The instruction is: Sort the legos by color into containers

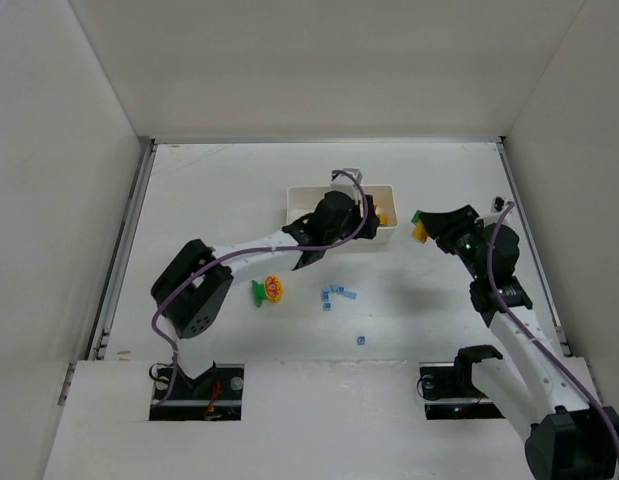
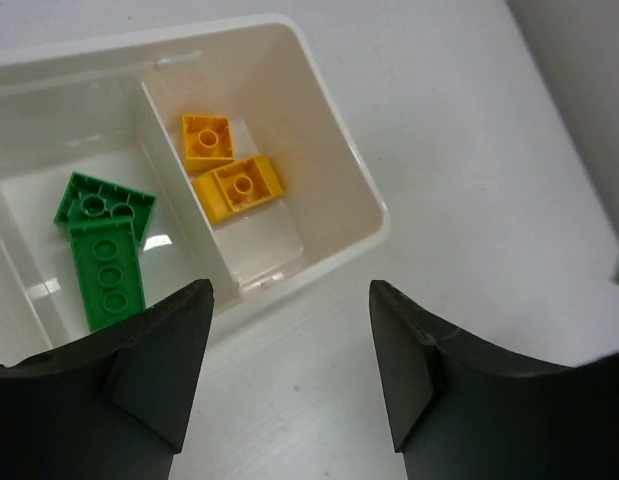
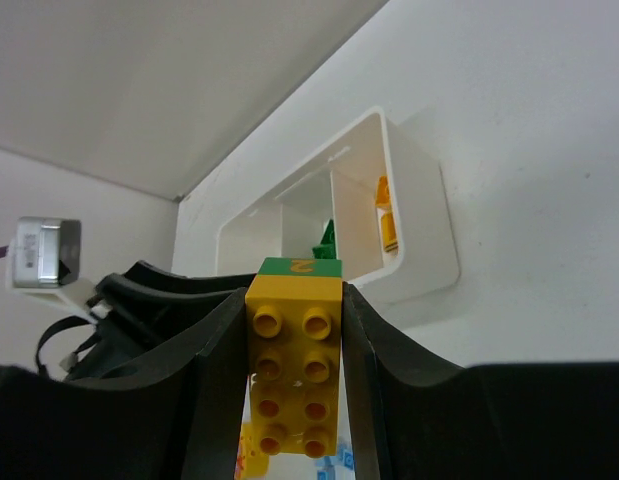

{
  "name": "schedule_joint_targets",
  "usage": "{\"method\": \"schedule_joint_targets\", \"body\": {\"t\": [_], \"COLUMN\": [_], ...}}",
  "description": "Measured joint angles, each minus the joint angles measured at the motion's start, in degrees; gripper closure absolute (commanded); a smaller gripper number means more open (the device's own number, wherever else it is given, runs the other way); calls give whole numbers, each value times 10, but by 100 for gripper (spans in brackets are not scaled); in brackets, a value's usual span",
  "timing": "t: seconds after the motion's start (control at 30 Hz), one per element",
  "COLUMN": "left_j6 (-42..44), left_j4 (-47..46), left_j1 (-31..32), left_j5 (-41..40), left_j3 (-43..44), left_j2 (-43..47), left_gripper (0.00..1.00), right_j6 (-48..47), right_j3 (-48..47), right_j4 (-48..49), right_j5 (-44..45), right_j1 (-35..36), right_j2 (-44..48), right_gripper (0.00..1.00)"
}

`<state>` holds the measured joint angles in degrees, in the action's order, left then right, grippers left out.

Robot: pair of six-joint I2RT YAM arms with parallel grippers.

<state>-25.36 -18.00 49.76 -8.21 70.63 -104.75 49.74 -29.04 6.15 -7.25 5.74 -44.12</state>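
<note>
The white tray (image 1: 307,191) stands at the table's far middle. In the left wrist view its right compartment (image 2: 334,180) holds two yellow bricks (image 2: 238,185), and the middle one holds two green bricks (image 2: 107,272). My left gripper (image 1: 334,235) hangs open and empty over the tray's near right edge, its jaws (image 2: 289,370) wide apart above bare table. My right gripper (image 1: 421,228) is shut on a long yellow brick (image 3: 294,370) with a green end piece (image 3: 301,266), held in the air just right of the tray (image 3: 419,240).
A green, yellow and red piece (image 1: 267,290) lies on the table left of centre. A few light blue bricks (image 1: 338,294) lie at the centre, and a tiny blue one (image 1: 362,341) lies nearer the arms. White walls enclose the table.
</note>
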Motion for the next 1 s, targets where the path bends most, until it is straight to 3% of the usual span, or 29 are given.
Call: {"method": "schedule_joint_targets", "body": {"t": [0.2,0.33,0.63,1.0], "left_j6": [-138,-241,-406,-482], "left_j4": [-94,-195,-356,-493], "left_j1": [-12,-27,-52,-68], "left_j5": [44,78,124,153], "left_j3": [-166,-264,-373,-403], "left_j2": [156,213,219,189], "left_gripper": [38,38,35,43], "right_j6": [26,57,131,193], "right_j3": [0,8,10,10], "right_j4": [52,111,239,338], "right_j5": [-55,-92,-110,-97], "right_j1": [35,67,171,203], "right_j2": [-52,-84,-176,-236], "right_gripper": [81,81,81,81]}}
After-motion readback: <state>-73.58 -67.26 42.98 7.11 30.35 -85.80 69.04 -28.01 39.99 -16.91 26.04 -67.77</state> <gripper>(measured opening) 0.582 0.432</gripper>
